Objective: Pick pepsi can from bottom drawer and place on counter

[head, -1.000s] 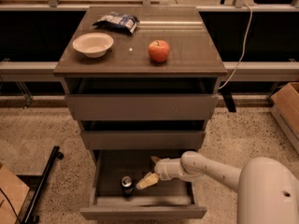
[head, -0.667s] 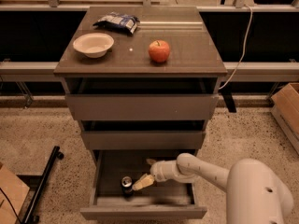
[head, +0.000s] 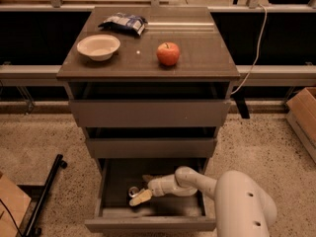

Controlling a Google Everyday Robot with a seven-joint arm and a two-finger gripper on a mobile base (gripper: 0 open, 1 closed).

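Pepsi can (head: 133, 190) stood upright in the open bottom drawer (head: 150, 224), left of centre. The gripper (head: 140, 191) was down in the drawer right at it, jaws apart, one pale finger (head: 141, 197) just beside the can.

In the bottom drawer (head: 150, 224) my gripper (head: 141, 194) lay just right of the pepsi can (head: 133, 190), and above the can, on the counter (head: 197, 48), sat an apple (head: 168, 54) rightward, a bowl (head: 98, 47) leftward, a bag (head: 123, 23) farther back.
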